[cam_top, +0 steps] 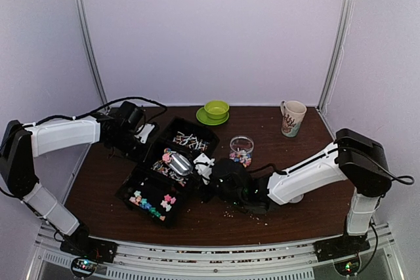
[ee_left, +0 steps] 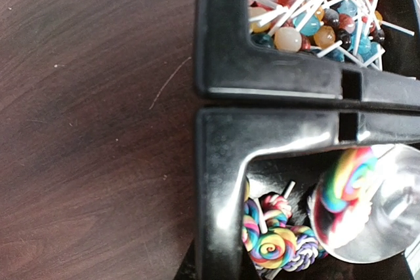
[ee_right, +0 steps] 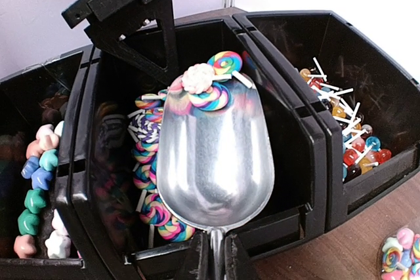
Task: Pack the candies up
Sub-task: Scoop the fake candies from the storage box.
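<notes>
The small pastel candies (cam_top: 152,202) lie in the nearest of three black bins; they also show at the left of the right wrist view (ee_right: 38,181). More fill a clear cup (cam_top: 241,149). My right gripper (ee_right: 216,261) is shut on the handle of a metal scoop (ee_right: 213,155). It holds the scoop over the middle bin (cam_top: 172,162), which is full of swirl lollipops. A swirl lollipop (ee_right: 220,73) and a pale sweet sit at the scoop's far lip. My left gripper (ee_right: 141,44) is at the middle bin's far rim. Its jaws are nearly shut.
The far bin (cam_top: 190,139) holds round lollipops with white sticks (ee_left: 308,11). A green bowl on a green plate (cam_top: 216,111) and a patterned mug (cam_top: 292,117) stand at the back. Pale crumbs (cam_top: 230,213) lie on the brown table near the right arm.
</notes>
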Robot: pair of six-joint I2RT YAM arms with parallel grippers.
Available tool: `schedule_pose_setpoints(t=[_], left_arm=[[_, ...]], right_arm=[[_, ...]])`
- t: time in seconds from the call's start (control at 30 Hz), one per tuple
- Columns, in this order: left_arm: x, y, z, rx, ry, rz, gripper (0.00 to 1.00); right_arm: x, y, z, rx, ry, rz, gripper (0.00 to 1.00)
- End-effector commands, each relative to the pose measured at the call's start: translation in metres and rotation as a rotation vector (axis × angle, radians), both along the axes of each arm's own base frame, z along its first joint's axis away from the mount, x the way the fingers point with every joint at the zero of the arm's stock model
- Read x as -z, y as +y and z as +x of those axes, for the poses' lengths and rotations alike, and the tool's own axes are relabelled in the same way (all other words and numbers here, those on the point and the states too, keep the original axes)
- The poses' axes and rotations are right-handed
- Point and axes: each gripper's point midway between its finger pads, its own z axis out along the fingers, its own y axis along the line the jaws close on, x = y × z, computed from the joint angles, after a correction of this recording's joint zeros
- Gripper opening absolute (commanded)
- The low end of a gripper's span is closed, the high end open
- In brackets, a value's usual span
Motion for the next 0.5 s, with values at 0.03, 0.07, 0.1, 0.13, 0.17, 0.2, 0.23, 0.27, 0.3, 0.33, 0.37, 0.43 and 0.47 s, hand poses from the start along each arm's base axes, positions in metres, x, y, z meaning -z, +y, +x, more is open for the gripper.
schedule_pose_setpoints(t=[0.03,0.07,0.1,0.13,0.17,0.2,0.23,0.27,0.3,0.33,0.37,0.43,0.47], left_arm=[[-0.044,-0.011,0.032,-0.035,-0.128,-0.103,0.00],[-0.044,-0.011,0.032,-0.035,-0.128,-0.102,0.00],[-0.045,-0.011,0.032,-0.034,-0.129,-0.104,0.00],[-0.045,-0.011,0.032,-0.034,-0.130,-0.103,0.00],[-0.045,-0.011,0.032,-0.033,-0.130,-0.104,0.00],[-0.045,-0.011,0.032,-0.032,-0.128,-0.104,0.00],[-0.045,-0.012,0.032,-0.031,-0.127,-0.104,0.00],[-0.044,-0.011,0.032,-0.031,-0.125,-0.104,0.00],[-0.044,-0.011,0.032,-0.031,-0.123,-0.103,0.00],[-0.043,-0.011,0.032,-0.031,-0.121,-0.102,0.00],[-0.043,-0.012,0.031,-0.030,-0.120,-0.102,0.00],[-0.043,-0.012,0.031,-0.030,-0.117,-0.102,0.00],[-0.043,-0.012,0.031,-0.030,-0.117,-0.102,0.00]], right_arm=[[-0.007,-0.012,0.006,0.024,-0.052,-0.033,0.00],[-0.008,-0.011,0.003,0.012,-0.062,-0.035,0.00],[-0.010,-0.011,0.001,0.001,-0.079,-0.035,0.00],[-0.012,-0.011,-0.001,-0.007,-0.101,-0.042,0.00],[-0.012,-0.011,-0.002,-0.007,-0.125,-0.057,0.00],[-0.015,-0.012,-0.001,-0.001,-0.153,-0.074,0.00],[-0.016,-0.013,-0.001,0.005,-0.174,-0.089,0.00],[-0.018,-0.014,0.001,0.012,-0.189,-0.098,0.00],[-0.021,-0.016,0.001,0.017,-0.203,-0.097,0.00],[-0.025,-0.016,0.000,0.015,-0.212,-0.085,0.00],[-0.030,-0.017,-0.001,0.011,-0.220,-0.069,0.00],[-0.034,-0.017,-0.002,0.002,-0.224,-0.060,0.00],[-0.035,-0.016,-0.002,0.001,-0.222,-0.061,0.00]])
